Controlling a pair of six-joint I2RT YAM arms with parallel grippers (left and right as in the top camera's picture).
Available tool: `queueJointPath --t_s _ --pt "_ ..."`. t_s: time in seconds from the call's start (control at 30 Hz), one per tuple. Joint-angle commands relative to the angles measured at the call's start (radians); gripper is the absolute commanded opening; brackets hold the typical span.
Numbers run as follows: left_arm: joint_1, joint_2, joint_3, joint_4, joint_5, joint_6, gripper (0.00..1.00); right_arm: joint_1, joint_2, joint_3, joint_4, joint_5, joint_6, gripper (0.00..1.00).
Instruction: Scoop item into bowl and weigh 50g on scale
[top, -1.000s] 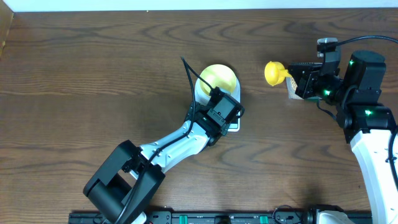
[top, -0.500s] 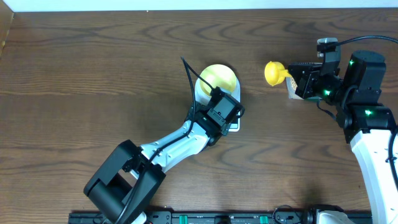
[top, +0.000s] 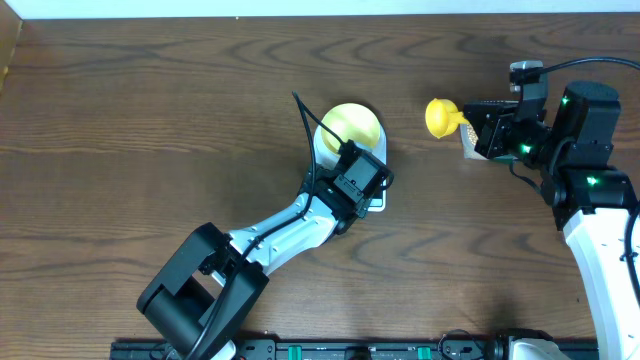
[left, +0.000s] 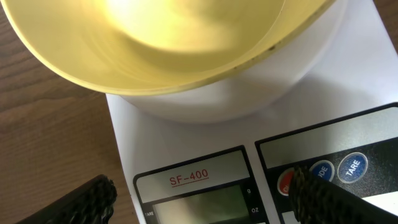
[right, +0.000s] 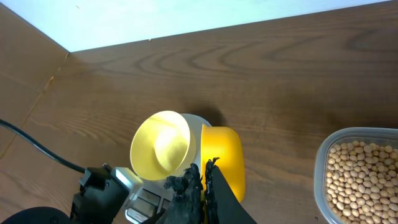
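The pale yellow-green bowl (top: 350, 124) (left: 168, 50) (right: 160, 144) sits on the white scale (top: 379, 202) (left: 354, 68) (right: 198, 123). My left gripper (top: 360, 172) (left: 199, 205) hovers open over the scale's front. One of its fingers (left: 81, 202) is left of the display and the other is over the round buttons. Nothing is between them. My right gripper (top: 472, 125) (right: 205, 180) is shut on the handle of the bright yellow scoop (top: 440, 117) (right: 222, 155), held right of the bowl. What the scoop holds is hidden. The beans (right: 360, 171) lie in a clear tub (top: 468, 148) (right: 318, 163).
The tub stands on the brown wooden table (top: 150, 120), mostly under my right arm in the overhead view. A black cable (top: 304, 120) runs past the bowl's left side. The table's far edge meets a white wall (right: 155, 18).
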Motion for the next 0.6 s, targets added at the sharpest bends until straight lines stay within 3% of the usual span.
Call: queueJointPath --t_s 0.0,0.57 --pt "0.002 0.016 -0.017 0.001 -0.006 0.006 0.91 -0.002 -0.002 0.02 -0.001 0.0 -0.014 0.01" --pt "0.002 0.018 -0.017 0.001 -0.007 0.006 0.91 -0.002 -0.002 0.02 -0.02 0.0 -0.025 0.01"
